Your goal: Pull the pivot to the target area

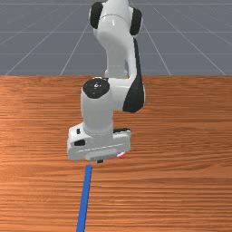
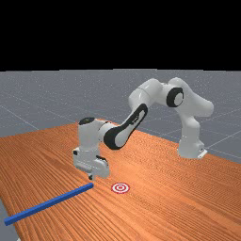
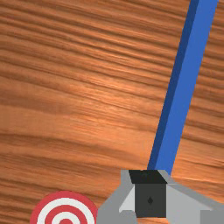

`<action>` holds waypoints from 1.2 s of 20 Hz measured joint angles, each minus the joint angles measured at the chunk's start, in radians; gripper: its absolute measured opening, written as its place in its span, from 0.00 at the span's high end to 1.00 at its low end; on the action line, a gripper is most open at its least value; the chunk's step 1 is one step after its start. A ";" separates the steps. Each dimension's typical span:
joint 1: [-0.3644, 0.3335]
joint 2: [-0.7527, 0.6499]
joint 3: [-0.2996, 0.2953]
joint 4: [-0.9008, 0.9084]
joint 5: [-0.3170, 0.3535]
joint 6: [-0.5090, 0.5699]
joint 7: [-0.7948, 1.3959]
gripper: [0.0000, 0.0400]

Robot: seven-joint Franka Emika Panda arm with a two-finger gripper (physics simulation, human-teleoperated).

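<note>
In the front view my gripper is over the table, close to the end of the blue bar that lies nearer the arm. Seen in the far view, the gripper hangs a little above that end of the bar. In the wrist view the gripper is shut, its fingertips together and overlapping the bar's end. The red and white target lies off to one side of the fingers. It is partly hidden by the hand in the front view.
The orange-brown table lies under everything. In the far view the target is flat on the wood, to the right of the bar's end and apart from it. The bar's other end reaches the table edge at the far view's left.
</note>
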 joint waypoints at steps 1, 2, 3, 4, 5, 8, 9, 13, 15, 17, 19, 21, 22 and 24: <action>-0.010 0.001 0.002 0.002 -0.004 0.000 -0.027 1.00; 0.003 -0.005 -0.017 -0.014 -0.045 0.014 -0.057 1.00; 0.005 -0.010 -0.020 -0.024 -0.047 0.019 -0.056 1.00; 0.010 -0.011 -0.024 -0.026 -0.052 0.020 -0.048 1.00; 0.013 -0.007 -0.027 -0.024 -0.055 0.025 -0.044 1.00; -0.004 0.024 -0.006 -0.003 -0.013 0.038 -0.019 1.00; -0.006 0.041 -0.004 0.004 -0.012 0.048 -0.023 1.00; -0.006 0.045 0.006 -0.059 -0.013 0.158 -0.064 1.00; 0.000 0.045 0.005 -0.060 -0.015 0.153 -0.056 1.00; -0.017 0.066 0.033 -0.005 0.007 0.079 -0.074 0.37; 0.002 0.092 0.010 0.049 -0.019 0.020 -0.040 0.14; 0.007 0.071 0.010 0.007 -0.018 0.053 -0.043 0.05; 0.008 0.063 0.010 -0.009 -0.017 0.065 -0.043 0.03; 0.008 0.058 0.004 -0.021 -0.005 0.081 -0.007 0.01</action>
